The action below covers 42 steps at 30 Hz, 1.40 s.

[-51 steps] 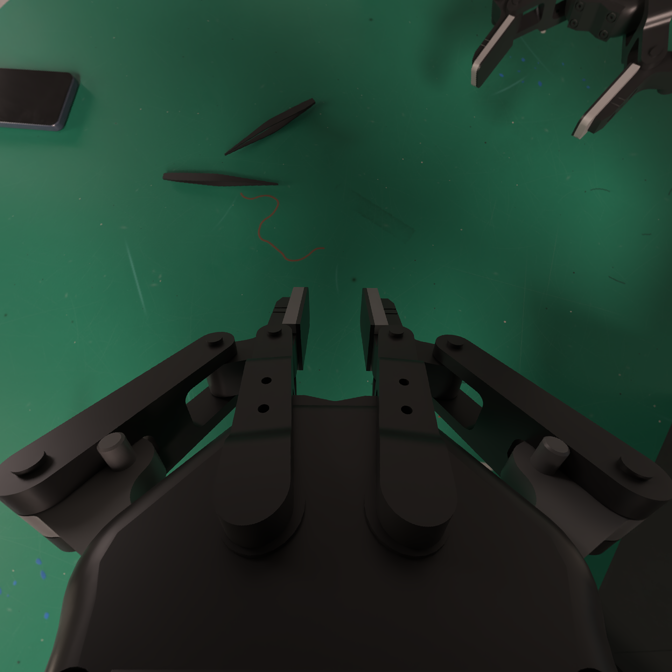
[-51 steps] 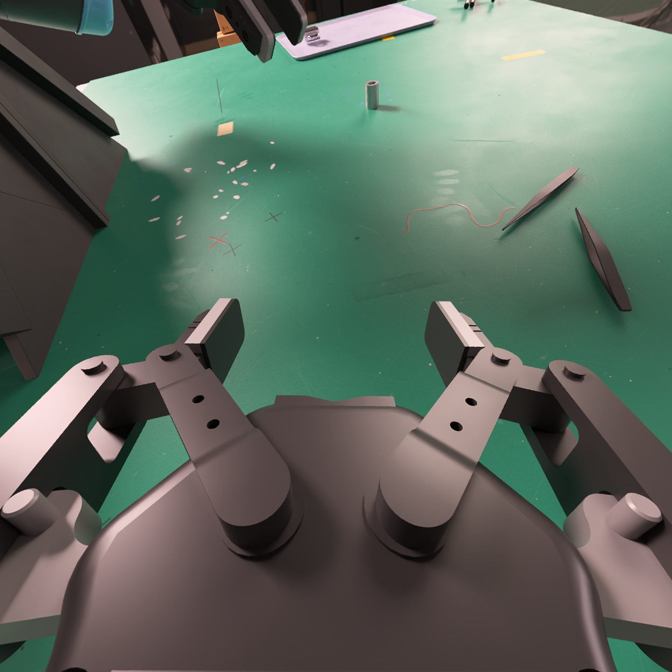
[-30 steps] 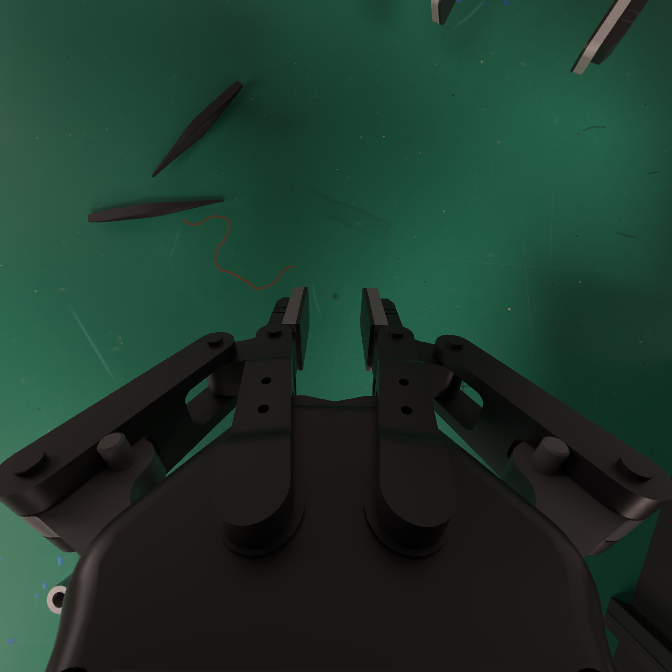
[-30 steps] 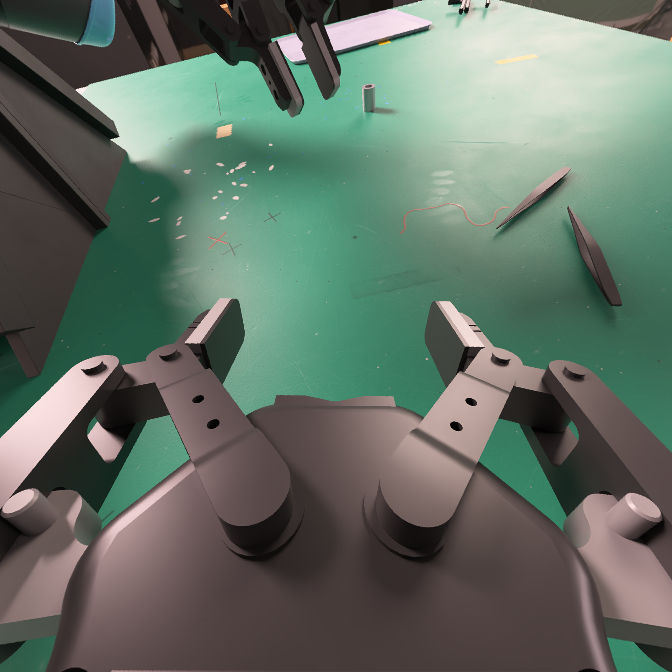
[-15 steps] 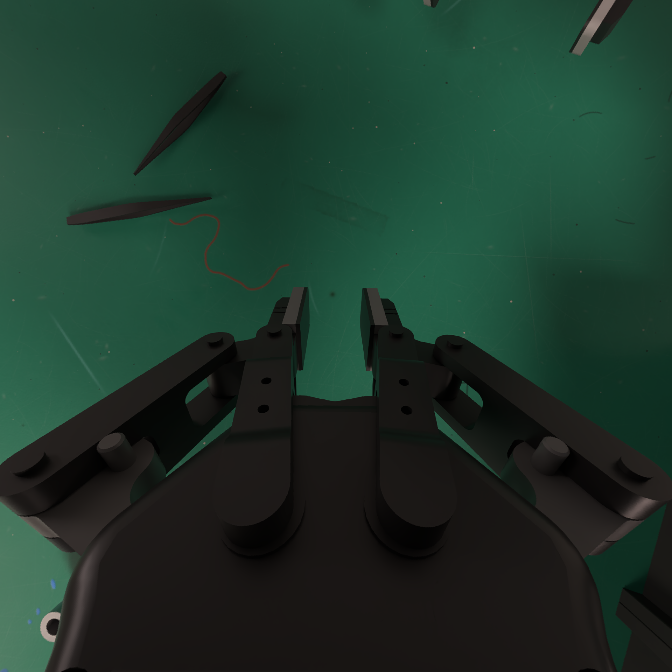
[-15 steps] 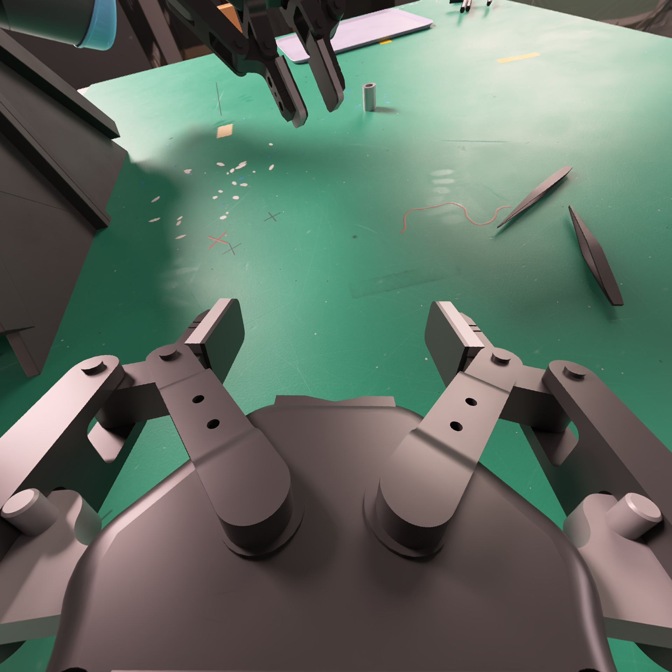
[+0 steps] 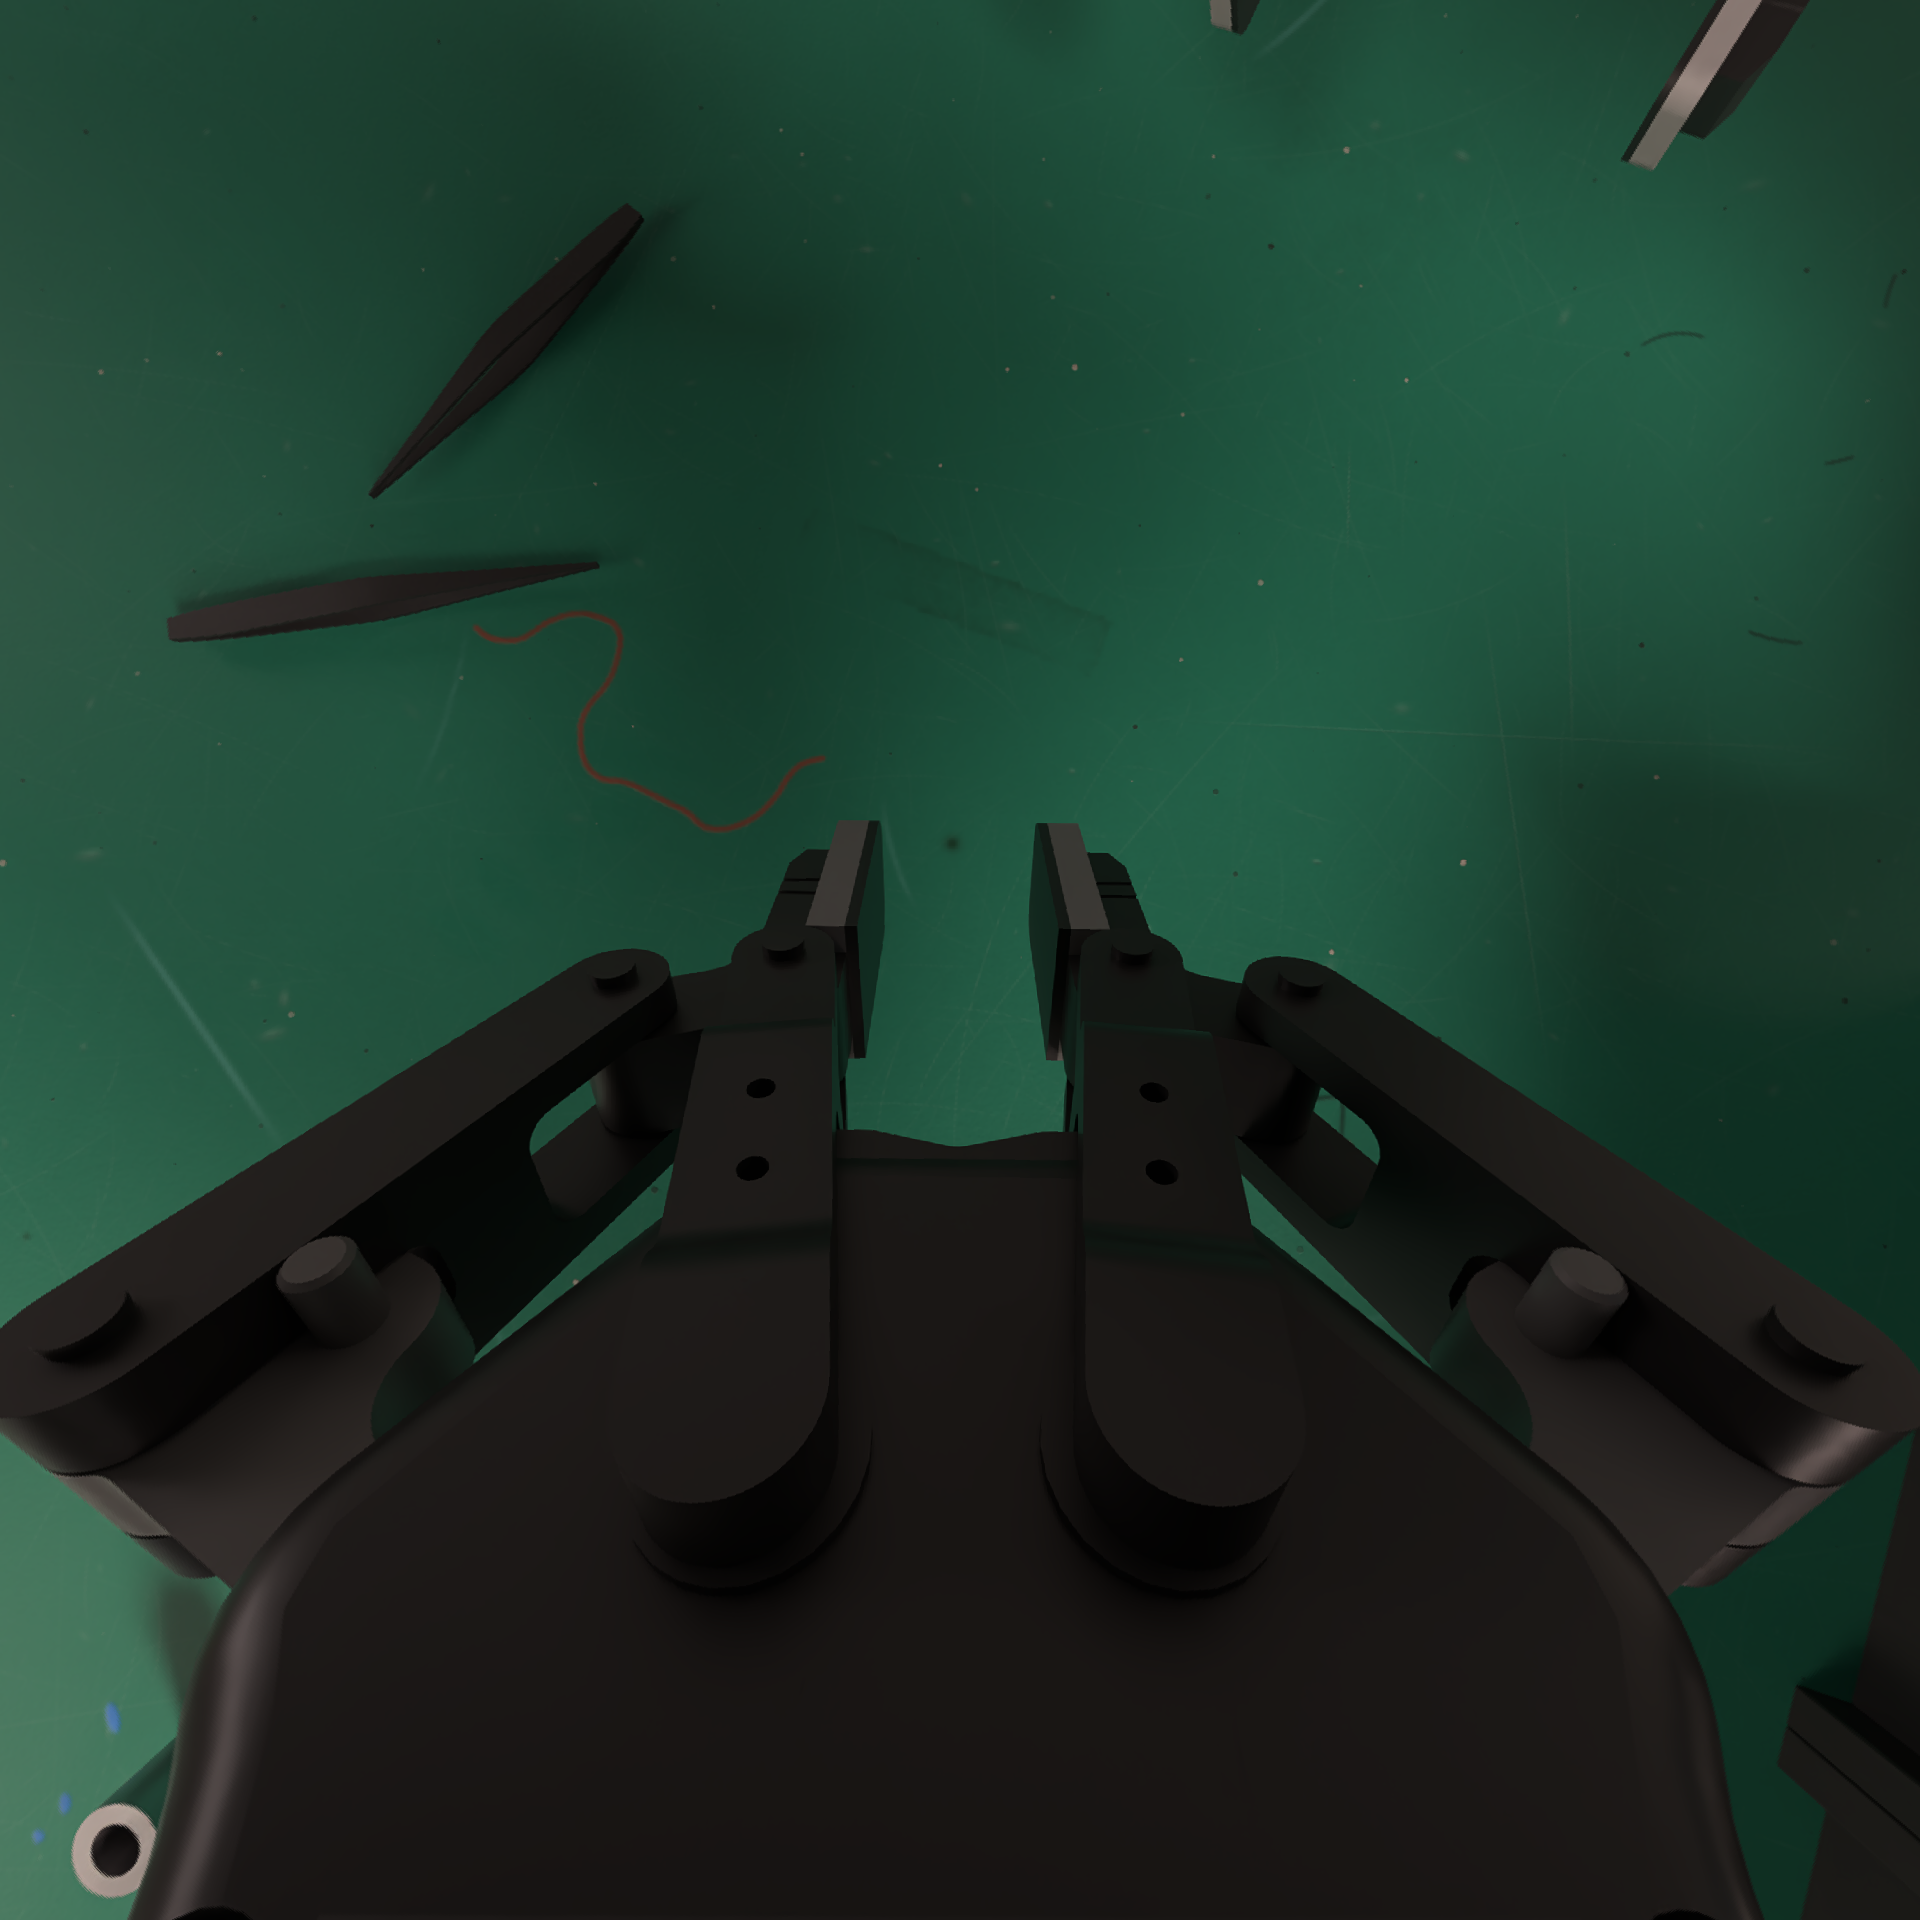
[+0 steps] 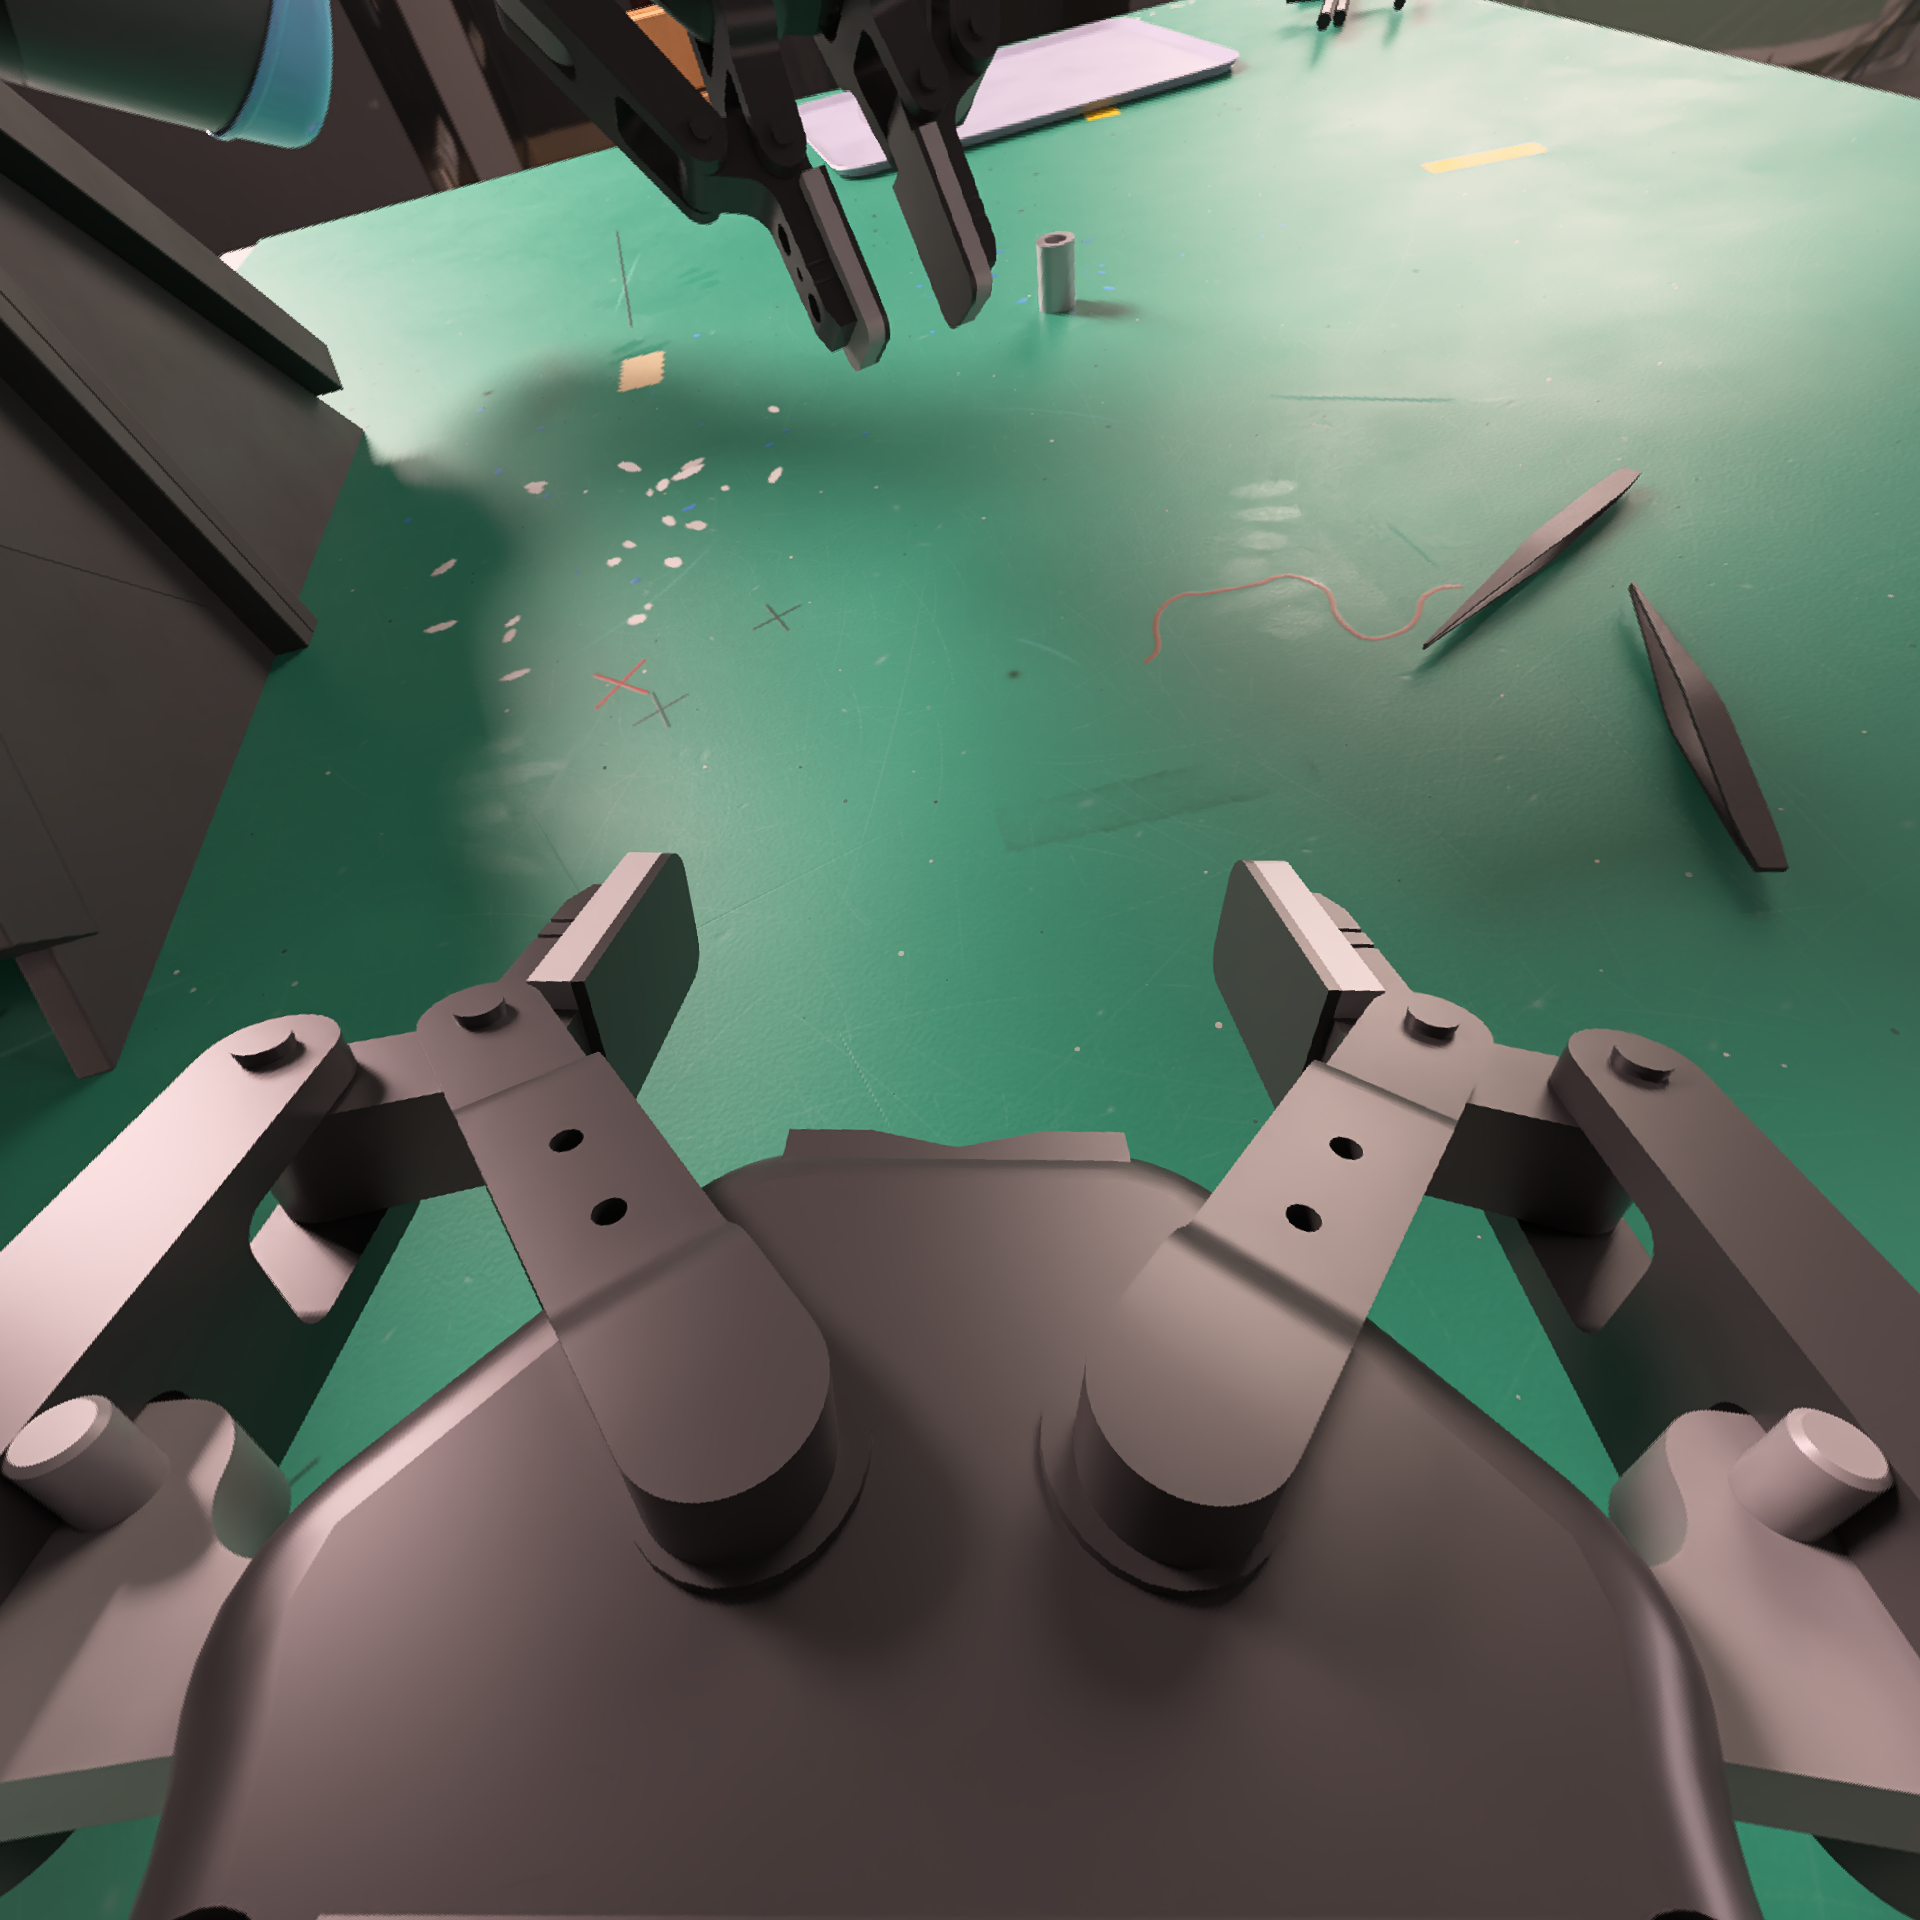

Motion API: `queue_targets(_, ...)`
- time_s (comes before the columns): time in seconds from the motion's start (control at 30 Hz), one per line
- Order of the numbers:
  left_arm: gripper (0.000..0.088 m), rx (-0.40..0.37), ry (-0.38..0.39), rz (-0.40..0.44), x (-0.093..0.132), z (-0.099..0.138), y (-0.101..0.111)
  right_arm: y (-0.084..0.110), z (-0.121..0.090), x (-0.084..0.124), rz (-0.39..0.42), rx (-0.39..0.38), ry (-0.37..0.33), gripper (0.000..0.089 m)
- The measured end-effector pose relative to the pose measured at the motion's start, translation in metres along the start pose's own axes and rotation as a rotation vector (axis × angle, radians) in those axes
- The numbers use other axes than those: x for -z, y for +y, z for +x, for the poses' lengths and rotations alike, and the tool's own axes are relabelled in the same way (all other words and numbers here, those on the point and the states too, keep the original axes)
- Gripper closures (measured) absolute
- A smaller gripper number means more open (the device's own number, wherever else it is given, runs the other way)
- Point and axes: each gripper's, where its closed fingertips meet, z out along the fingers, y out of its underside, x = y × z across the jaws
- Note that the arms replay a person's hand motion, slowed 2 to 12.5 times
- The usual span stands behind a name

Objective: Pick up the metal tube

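Observation:
The metal tube [image 8: 1057, 272], a short grey cylinder, stands upright on the green mat at the far side in the right wrist view. In the left wrist view only its ring-shaped top [image 7: 112, 1849] shows, at the bottom left corner beside the gripper body. My left gripper [image 7: 958, 862] is empty, its jaws parted by a narrow gap. In the right wrist view the left gripper [image 8: 909, 312] hangs just left of the tube and does not touch it. My right gripper [image 8: 961, 914] is wide open and empty, low over the near mat.
Two black tweezers [image 8: 1527, 556] [image 8: 1704, 727] and a thin red wire [image 8: 1299, 603] lie at the right. They also show in the left wrist view [image 7: 509, 348] [image 7: 374, 603] [image 7: 623, 727]. A dark box [image 8: 125, 499] stands at the left. A pale flat tray [image 8: 1091, 73] lies at the back.
The left gripper has come down and forward to beside the tube, and the tube's top has entered its view at the bottom left. The right gripper has stayed put.

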Motion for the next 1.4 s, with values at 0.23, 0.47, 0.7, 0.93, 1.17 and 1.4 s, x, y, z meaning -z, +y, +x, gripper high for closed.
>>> queue_targets(0.23, 0.0623, -0.001, 0.022, 0.007, -0.0002, 0.0009, 0.0000, 0.0009, 0.0000, -0.0010, -0.004, -0.001, -0.002, 0.0039)
queue_targets(0.47, 0.0623, -0.001, 0.048, 0.014, -0.0003, 0.0019, -0.0001, 0.0015, 0.0003, -0.0015, -0.006, -0.003, -0.003, 0.0039)
queue_targets(0.7, 0.0623, 0.004, 0.066, 0.014, -0.0004, 0.0023, 0.0001, 0.0020, 0.0010, -0.0014, -0.007, -0.004, -0.001, 0.0039)
queue_targets(0.93, 0.0622, 0.009, 0.076, 0.014, -0.0005, 0.0026, 0.0003, 0.0021, 0.0012, -0.0010, -0.007, -0.004, 0.001, 0.0039)
queue_targets(1.17, 0.0621, 0.007, 0.076, 0.013, -0.0011, 0.0029, 0.0010, 0.0026, 0.0014, -0.0008, -0.008, -0.005, 0.001, 0.0039)
queue_targets(1.4, 0.0622, 0.010, 0.084, 0.019, -0.0018, 0.0031, 0.0011, 0.0021, 0.0016, -0.0009, -0.005, -0.004, 0.002, 0.0039)
